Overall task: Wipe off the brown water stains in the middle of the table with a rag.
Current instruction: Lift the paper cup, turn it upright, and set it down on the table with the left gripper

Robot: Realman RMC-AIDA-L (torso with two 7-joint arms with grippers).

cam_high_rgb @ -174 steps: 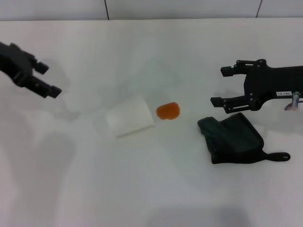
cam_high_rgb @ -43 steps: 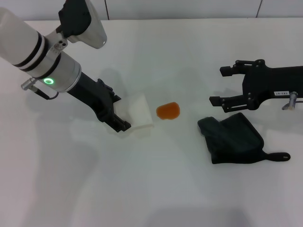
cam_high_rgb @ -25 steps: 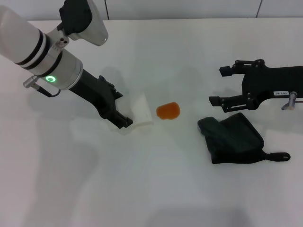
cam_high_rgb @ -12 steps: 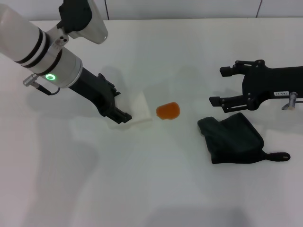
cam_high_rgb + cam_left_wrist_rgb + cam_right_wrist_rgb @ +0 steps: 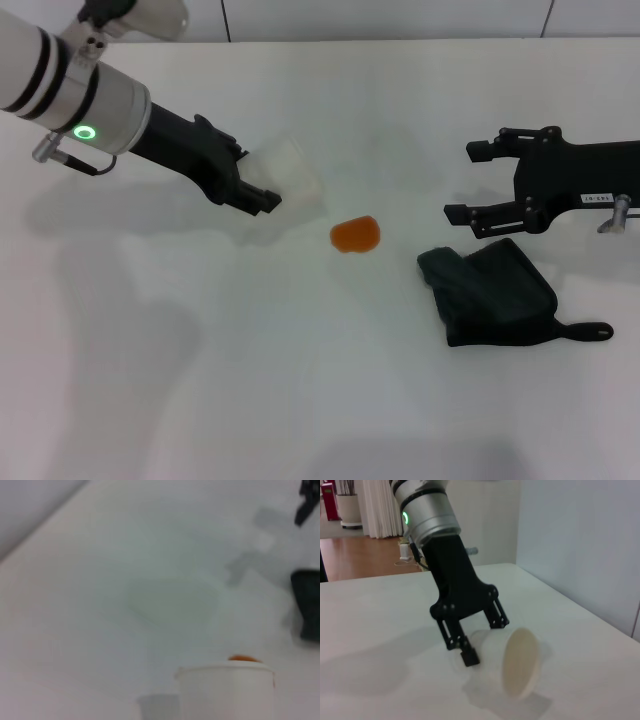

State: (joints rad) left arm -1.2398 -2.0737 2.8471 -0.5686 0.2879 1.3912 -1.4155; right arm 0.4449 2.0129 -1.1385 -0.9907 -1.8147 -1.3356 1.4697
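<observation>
Left gripper (image 5: 262, 190), upper left, clamped the white cup (image 5: 285, 180) apparently to clear the stain (image 5: 355, 235) at centre; right gripper (image 5: 470, 181), jaws apart, hovered beside the rag (image 5: 495, 293).

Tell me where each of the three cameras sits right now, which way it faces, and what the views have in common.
Head view: high on the body, facing down at the table; shows the left gripper clamped on the paper cup, the right gripper open above the rag, and the brown water stains.
Left wrist view: on the left arm, facing across the cup toward the stain and rag; no own fingers visible.
Right wrist view: on the right arm, low, facing the left gripper and cup.
Shared: the cup appears in all three.
</observation>
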